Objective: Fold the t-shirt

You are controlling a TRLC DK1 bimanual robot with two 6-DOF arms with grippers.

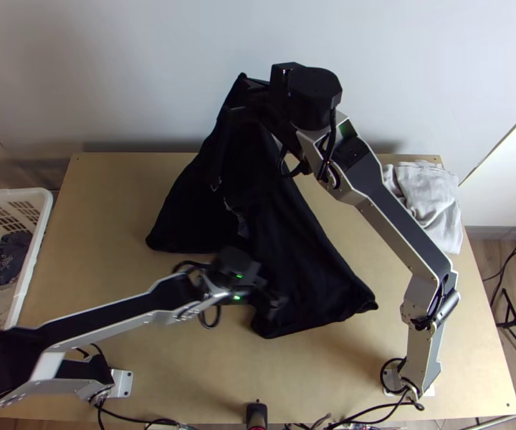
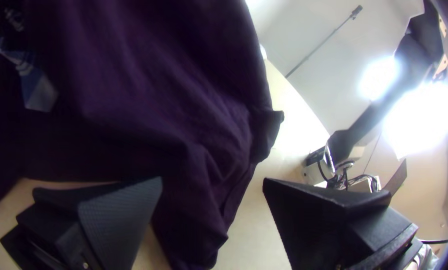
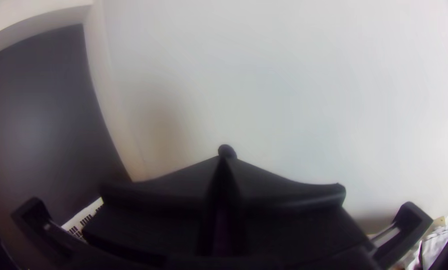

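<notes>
Hanging from the right gripper (image 1: 252, 91) is the dark t-shirt (image 1: 297, 247).

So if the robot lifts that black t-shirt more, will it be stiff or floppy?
Floppy, I'd guess: the black t-shirt droops in soft wrinkles below the right jaws, which are shut on its raised end. It's probably not too slippery either, since that small pinch seems to hold it up.
</notes>
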